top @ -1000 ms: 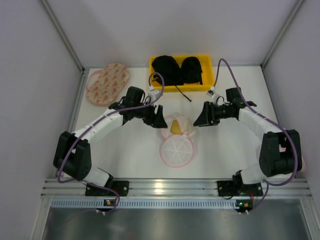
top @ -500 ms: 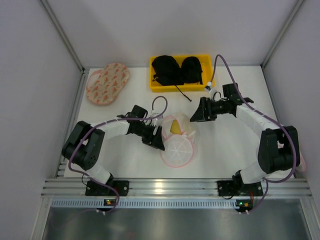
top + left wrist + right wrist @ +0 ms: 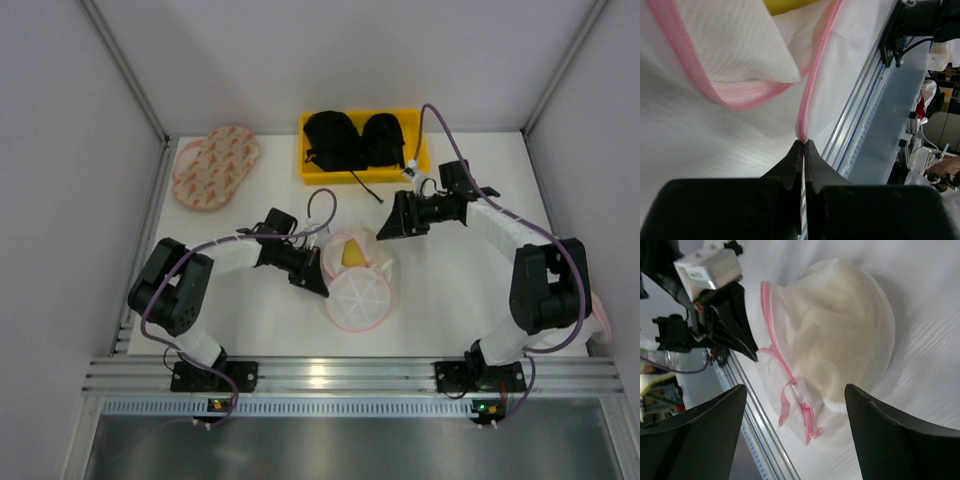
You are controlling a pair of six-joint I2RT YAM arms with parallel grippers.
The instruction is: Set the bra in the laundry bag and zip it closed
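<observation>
White counter [image 3: 460, 290], grey panel walls on three sides, metal rail along the near edge.

Item 1, writing: a white label [image 3: 707, 265] on the left arm's wrist block, seen from the right wrist; its print is too small to read.

Item 2, the laundry bag [image 3: 357, 290]: round white mesh with a pink zip rim, lying between the two end effectors. Its mouth gapes on the side toward the left end effector.

Item 3, the bra [image 3: 352, 253]: mustard yellow, inside the laundry bag. It shows through the open mouth, just beyond the left end effector's tips and near the front of the right one.

Item 4, left end effector [image 3: 803, 145]: fingers pressed fully together, nipping the pink zip rim at the bag's edge.

Item 5, right end effector [image 3: 385, 228]: fingers spread wide, holding nothing, facing the bag and apart from it.

Item 6, yellow bin [image 3: 412, 165]: behind the right end effector at the far wall, with black bras [image 3: 352, 140] in it.

Item 7, oval pinkish bag [image 3: 215, 167] with orange-red marks: well apart from the left end effector, toward the far left corner.
</observation>
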